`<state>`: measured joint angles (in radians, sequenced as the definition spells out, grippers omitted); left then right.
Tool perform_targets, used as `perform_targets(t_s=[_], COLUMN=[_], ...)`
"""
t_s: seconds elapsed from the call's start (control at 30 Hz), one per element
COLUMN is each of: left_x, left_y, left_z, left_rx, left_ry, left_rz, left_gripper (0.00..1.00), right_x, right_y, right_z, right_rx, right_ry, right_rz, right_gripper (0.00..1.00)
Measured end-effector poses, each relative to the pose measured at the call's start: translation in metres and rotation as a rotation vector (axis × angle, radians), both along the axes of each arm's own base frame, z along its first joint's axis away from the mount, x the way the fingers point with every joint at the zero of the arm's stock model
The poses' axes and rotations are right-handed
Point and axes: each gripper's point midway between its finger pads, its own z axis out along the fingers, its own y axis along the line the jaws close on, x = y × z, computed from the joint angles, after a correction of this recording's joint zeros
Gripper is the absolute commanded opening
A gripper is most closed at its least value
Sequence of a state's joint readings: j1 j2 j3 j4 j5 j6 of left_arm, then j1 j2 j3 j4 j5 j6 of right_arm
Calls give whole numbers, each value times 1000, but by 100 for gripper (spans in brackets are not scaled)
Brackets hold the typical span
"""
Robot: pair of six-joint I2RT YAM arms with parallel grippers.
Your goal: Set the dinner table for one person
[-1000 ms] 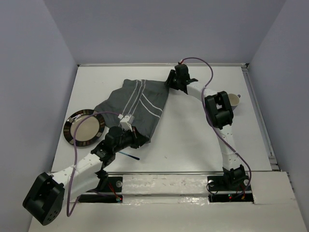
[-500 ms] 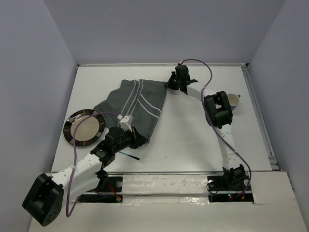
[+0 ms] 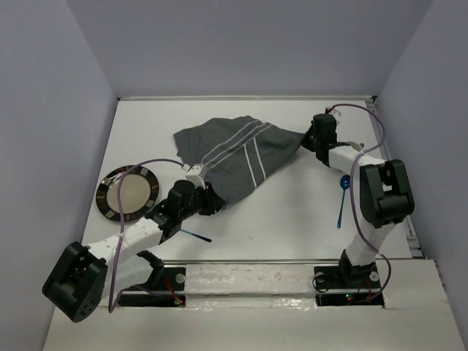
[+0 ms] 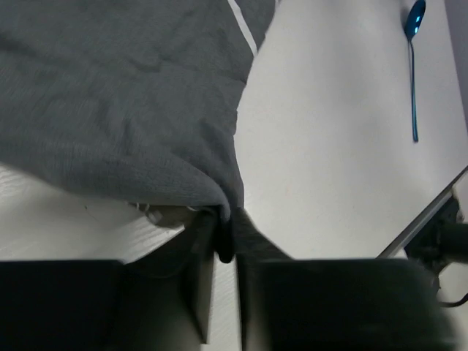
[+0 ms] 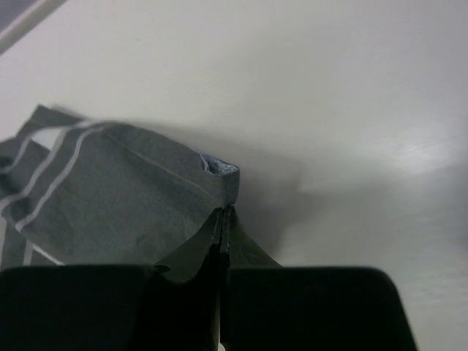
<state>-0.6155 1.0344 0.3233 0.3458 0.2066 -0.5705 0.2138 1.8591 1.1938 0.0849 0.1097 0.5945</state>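
Laying the cloth looks to be the step in hand. The left claw (image 3: pixel 213 204) is easing open on one corner of the dark grey striped cloth (image 3: pixel 234 152), and the right claw (image 3: pixel 308 137) is pinched tight on the opposite corner, so the fabric spans between them, partly bunched. The white worktop (image 3: pixel 292 219) lies directly beneath both claws. A plate (image 3: pixel 128 194) sits to the outer side of the left claw, and a blue spoon (image 3: pixel 341 199) lies nearer the arm bases than the right claw. Next, I judge, both claws should draw apart evenly and lower the cloth flat before letting go.
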Motion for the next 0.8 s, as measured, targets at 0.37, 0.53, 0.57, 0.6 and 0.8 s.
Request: perform_targets(t_s=[0.37, 0.53, 0.57, 0.6, 0.8], left_x=[17, 13, 12, 10, -6], left_y=[52, 66, 67, 68, 63], left_z=[33, 50, 48, 45, 18], left_rx=[86, 1, -14, -28, -133], left_ry=[-70, -66, -51, -34, 106], left_rz=[290, 409, 423, 437, 500], left_gripper=[68, 66, 66, 66, 65], right_x=[-82, -85, -87, -88, -104], right_y=[-34, -35, -37, -37, -42], right_z=[-34, -6, 0, 3, 14], right_rx=[-74, -59, -58, -59, -60], right_ry=[80, 7, -9, -16, -49], right_rz=[-74, -79, -81, -83, -82], right_gripper=[0, 0, 0, 0, 0])
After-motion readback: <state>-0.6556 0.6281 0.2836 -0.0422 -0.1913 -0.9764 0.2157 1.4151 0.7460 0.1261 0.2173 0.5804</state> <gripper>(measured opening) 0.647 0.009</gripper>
